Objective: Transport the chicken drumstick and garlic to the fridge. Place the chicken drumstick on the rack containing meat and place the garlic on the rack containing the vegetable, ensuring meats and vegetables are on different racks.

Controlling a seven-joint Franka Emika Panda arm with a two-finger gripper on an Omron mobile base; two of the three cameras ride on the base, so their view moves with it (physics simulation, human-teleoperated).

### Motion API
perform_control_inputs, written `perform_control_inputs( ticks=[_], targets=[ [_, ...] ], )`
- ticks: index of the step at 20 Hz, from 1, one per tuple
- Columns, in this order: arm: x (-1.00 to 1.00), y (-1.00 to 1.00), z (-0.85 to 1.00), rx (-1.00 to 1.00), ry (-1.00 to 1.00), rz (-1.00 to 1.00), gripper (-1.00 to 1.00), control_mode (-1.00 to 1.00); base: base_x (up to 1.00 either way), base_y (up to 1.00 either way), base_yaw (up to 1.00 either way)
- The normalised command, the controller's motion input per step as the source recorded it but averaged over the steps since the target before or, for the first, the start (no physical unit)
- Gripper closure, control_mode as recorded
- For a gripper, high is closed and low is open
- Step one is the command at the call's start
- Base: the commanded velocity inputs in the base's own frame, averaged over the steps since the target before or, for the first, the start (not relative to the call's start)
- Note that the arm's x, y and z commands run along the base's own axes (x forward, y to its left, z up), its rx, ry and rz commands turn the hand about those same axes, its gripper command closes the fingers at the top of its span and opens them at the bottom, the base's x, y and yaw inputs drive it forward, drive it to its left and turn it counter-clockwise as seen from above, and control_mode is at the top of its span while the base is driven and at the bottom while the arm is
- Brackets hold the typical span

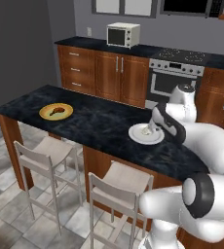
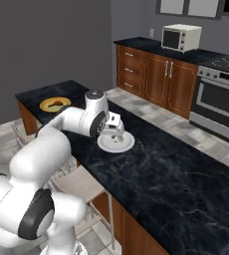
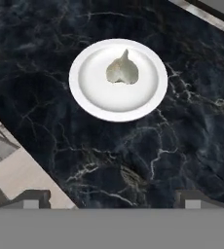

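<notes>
The garlic point(image 3: 122, 70) is seen on a white plate point(image 3: 92, 95) around the middle of the counter's width, directly below and slightly ahead of the tool point(image 2: 117, 130). Its pointed tip is directed away from the fingertips point(image 3: 33, 197). The tool is held fully released, above the plate, with nothing grasped or touched. The chicken drumstick point(image 1: 58, 110) lies on a yellow plate point(image 1: 45, 115) toward the counter's far end.

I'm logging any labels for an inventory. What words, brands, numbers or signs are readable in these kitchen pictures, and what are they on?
None: no readable text anywhere.
White boxy microwave: no brand or digits legible.
Steel oven with dark glass door: control panel too small and blurred to read.
Round white plate holding the off-white pointed garlic bulb: unmarked.
Round yellow plate: unmarked.
</notes>
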Motion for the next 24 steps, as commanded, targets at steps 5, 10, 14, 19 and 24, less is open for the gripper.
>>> perform_control_inputs(
  ticks=[5, 10, 14, 19, 24],
  targets=[
    [0.77, 0.00, -0.32, -0.01, 0.00, 0.00, -1.00, -1.00, 0.00, 0.00, 0.00],
    [0.50, -0.03, -0.20, 0.00, 0.01, 0.00, -1.00, -1.00, 0.00, 0.00, 0.00],
    [0.65, 0.00, -0.27, 0.00, 0.07, 0.00, -1.00, -1.00, 0.00, 0.00, 0.00],
    [0.56, 0.00, -0.35, 0.00, 0.08, 0.00, -1.00, -1.00, 0.00, 0.00, 0.00],
    [0.43, -0.06, -0.32, 0.00, 0.04, 0.00, -1.00, -1.00, 0.00, 0.00, 0.00]
  ],
)
